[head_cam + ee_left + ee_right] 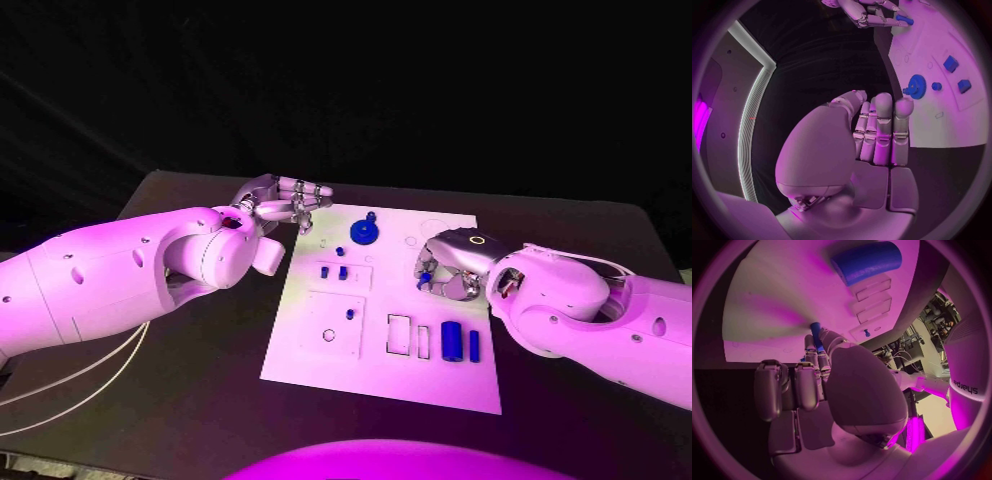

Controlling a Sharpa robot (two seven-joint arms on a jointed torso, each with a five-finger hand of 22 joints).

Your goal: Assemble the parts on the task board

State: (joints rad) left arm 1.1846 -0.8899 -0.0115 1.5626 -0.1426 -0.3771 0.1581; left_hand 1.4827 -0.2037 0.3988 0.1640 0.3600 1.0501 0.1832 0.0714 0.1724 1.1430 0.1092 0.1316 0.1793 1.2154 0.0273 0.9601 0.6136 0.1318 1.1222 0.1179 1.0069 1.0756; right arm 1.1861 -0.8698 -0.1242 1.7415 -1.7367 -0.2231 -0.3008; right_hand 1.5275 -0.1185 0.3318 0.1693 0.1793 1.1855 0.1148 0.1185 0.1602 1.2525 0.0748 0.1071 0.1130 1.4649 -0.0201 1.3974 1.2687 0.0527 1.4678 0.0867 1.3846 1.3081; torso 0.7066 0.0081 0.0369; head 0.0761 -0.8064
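Observation:
The white task board (325, 355) lies in the middle of the black table. A blue gear (365, 231) stands near its far edge, two small blue blocks (335, 271) lie below it, and a blue cylinder (451, 341) with a thin blue bar (473, 346) lies near the front right. My right hand (450, 265) hovers over the board's right side and pinches a small blue peg (816, 333) at its fingertips; the peg (904, 20) is also seen from the left wrist. My left hand (281, 200) is off the board's far left corner, fingers (882, 125) straight, holding nothing.
Rectangular and round recesses (407, 335) are cut in the board's front half. Bare black table (173, 400) lies around the board. White cables (72, 390) hang under my left arm at the table's left edge.

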